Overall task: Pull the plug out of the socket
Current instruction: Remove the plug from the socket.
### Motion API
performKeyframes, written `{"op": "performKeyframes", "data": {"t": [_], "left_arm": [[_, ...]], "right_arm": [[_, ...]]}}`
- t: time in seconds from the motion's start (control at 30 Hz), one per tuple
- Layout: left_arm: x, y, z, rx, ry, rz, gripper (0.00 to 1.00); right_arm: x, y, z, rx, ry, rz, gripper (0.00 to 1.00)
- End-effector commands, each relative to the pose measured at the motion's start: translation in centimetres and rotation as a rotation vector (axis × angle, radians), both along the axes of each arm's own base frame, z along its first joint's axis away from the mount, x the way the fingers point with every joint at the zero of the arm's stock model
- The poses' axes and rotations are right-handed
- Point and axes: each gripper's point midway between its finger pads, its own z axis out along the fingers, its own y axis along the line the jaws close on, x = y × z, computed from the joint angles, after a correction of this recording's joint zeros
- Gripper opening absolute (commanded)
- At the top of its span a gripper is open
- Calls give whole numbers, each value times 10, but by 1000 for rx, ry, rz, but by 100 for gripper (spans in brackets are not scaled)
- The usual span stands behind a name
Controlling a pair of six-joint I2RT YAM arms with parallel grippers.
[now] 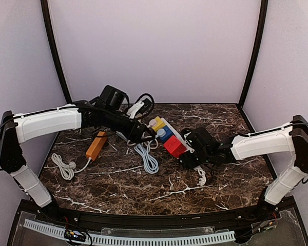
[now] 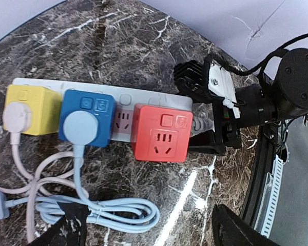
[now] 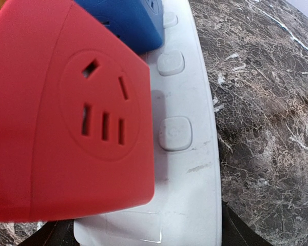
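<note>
Hovering above the power strip [image 2: 124,98], left gripper [image 2: 150,225] spreads wide, holding nothing; right gripper [image 2: 195,115] clamps the strip's end at frame right. Pale-blue plug [image 2: 79,126] sits in the blue cube socket [image 2: 95,104], centre-left.

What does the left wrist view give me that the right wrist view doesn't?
Left wrist only: the yellow cube with its white plug, the light-blue plug in the blue cube, the coiled cable, and the right gripper, jaws clamped on the power strip. Right wrist only: the strip's push buttons up close. Both: the red cube, nothing plugged in, the blue cube, the strip.
</note>
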Motion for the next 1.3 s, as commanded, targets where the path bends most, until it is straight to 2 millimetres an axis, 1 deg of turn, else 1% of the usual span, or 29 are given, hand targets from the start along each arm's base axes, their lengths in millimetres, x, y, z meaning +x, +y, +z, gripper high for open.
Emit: {"op": "performKeyframes", "data": {"t": [0.0,0.03,0.1,0.27,0.37,0.53,0.63,0.87,1.17,1.27], "left_arm": [[-15,-30,-2,-26,8,-77,82],[-15,-36,-1,-37,-8,-85,83],[-16,-44,-7,-41,1,-94,85],[-11,-57,-33,-25,53,-85,87],[-10,-61,-42,3,30,-85,87],[-5,-59,-55,49,8,-65,86],[-6,-59,-63,71,4,-64,86],[-11,-64,-73,83,7,-89,82],[-6,-63,-82,118,-18,-79,82],[-4,-64,-84,121,-19,-76,79]], "right_arm": [[-1,37,36,141,-70,63,0],[-2,39,36,141,-69,66,0],[-4,43,35,140,-68,77,0],[-7,52,33,152,-56,88,0],[-9,55,33,160,-53,90,0],[-13,60,31,171,-43,106,0],[-14,63,29,175,-37,115,0],[-16,69,29,186,-36,131,0],[-19,76,26,193,-24,160,0],[-19,80,28,199,-31,170,0]]}}
